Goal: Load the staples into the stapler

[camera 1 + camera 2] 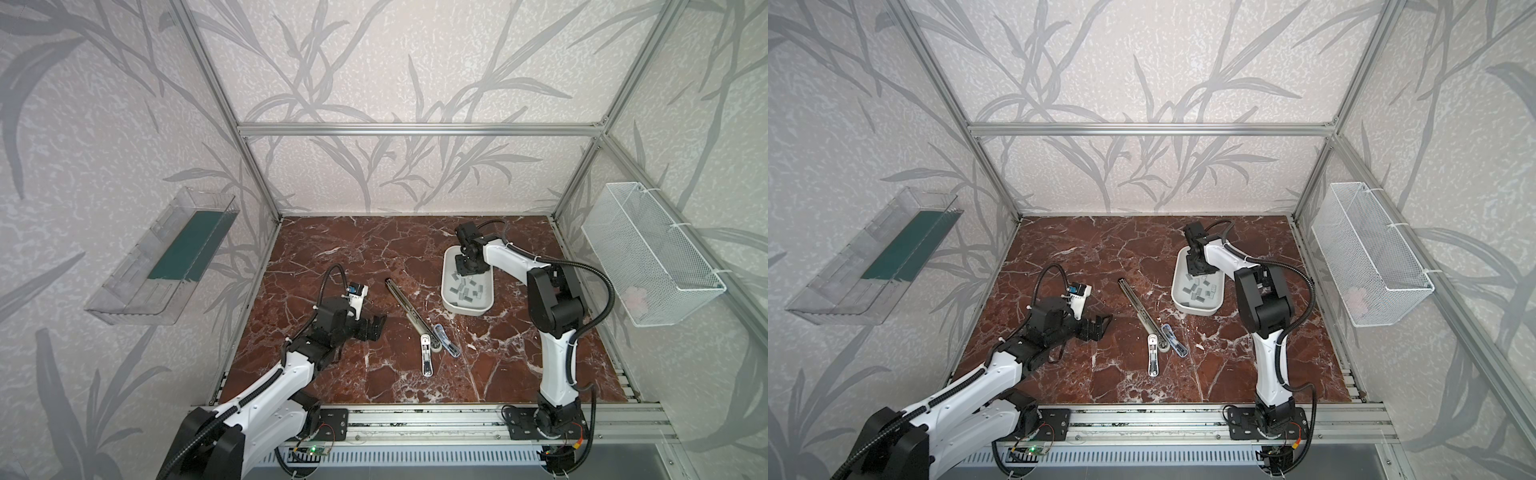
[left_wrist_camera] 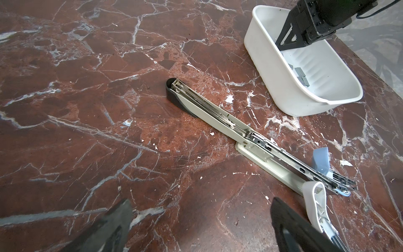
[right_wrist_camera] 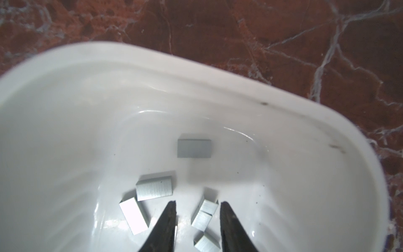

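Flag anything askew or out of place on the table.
The long stapler lies folded open, and the white stapler and blue stapler crowd against its near end, apparently overlapping. The staples lie jumbled at all angles in the tub. Nothing looks spilled.

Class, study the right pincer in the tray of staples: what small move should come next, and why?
Probably lower slightly and close on one strip: the right pincer is open inside the white tray, staples lie between its tips, nothing is held.
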Robot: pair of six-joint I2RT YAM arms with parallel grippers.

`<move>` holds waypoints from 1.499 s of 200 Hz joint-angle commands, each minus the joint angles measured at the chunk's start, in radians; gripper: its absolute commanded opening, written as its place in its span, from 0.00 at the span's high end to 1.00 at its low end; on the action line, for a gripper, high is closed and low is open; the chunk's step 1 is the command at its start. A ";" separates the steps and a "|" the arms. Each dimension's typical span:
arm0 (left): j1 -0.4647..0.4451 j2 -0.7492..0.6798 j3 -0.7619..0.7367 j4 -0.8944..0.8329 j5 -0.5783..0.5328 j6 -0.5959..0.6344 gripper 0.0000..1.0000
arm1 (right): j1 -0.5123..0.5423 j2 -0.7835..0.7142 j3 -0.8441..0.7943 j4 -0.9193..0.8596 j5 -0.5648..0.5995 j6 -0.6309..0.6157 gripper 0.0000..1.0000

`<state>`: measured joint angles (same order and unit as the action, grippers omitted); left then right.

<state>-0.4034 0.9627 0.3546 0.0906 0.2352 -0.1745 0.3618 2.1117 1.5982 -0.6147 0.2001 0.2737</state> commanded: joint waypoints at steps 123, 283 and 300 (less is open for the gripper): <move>0.006 -0.094 -0.014 0.019 0.006 0.015 0.01 | -0.055 0.125 0.140 0.029 -0.002 0.354 0.49; 0.005 -0.082 -0.009 0.020 0.016 0.020 0.01 | -0.024 0.082 0.040 0.008 0.046 0.349 0.51; 0.006 -0.080 -0.008 0.019 0.019 0.021 0.01 | -0.024 0.066 0.023 0.011 0.047 0.345 0.53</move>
<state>-0.4034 0.8787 0.3527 0.0910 0.2386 -0.1680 0.3367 2.2131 1.6592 -0.5663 0.2295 0.6132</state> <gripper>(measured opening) 0.994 0.483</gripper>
